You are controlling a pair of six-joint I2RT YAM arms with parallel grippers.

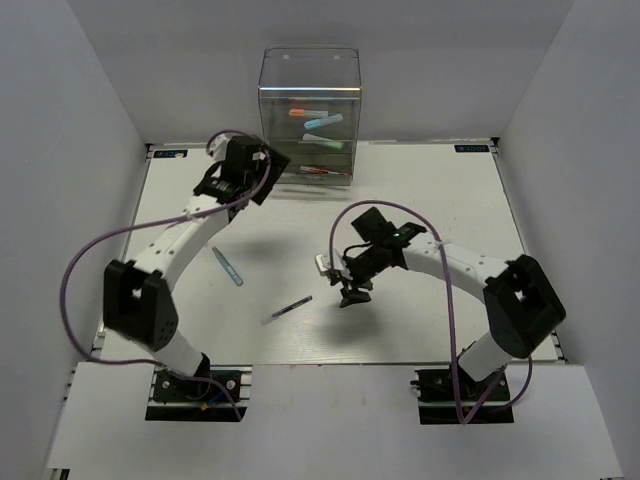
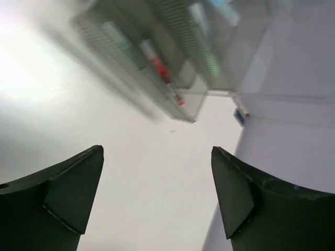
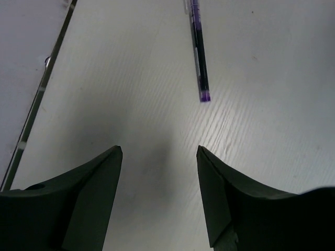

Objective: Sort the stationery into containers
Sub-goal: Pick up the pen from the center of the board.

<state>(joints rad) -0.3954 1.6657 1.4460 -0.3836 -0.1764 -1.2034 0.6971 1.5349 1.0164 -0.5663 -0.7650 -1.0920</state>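
Note:
The clear drawer box (image 1: pixel 308 95) stands at the table's far middle. Its drawers hold an orange-capped marker (image 1: pixel 303 113), a light-blue marker (image 1: pixel 323 124) and red pens (image 1: pixel 322 172). My left gripper (image 1: pixel 268 163) is open and empty at the box's lower left corner. Its wrist view (image 2: pixel 157 151) shows the drawers (image 2: pixel 199 99) with a red pen (image 2: pixel 162 73) inside. A dark purple pen (image 1: pixel 287 310) and a light-blue marker (image 1: pixel 227 267) lie on the table. My right gripper (image 1: pixel 352 294) is open and empty, just right of the purple pen (image 3: pixel 199 57), which lies ahead of its jaws (image 3: pixel 159 149).
White walls enclose the table on three sides. Purple cables (image 1: pixel 85 260) loop off both arms. The table's near edge (image 1: pixel 330 362) runs just in front of the purple pen and shows as a dark strip (image 3: pixel 39 99) in the right wrist view.

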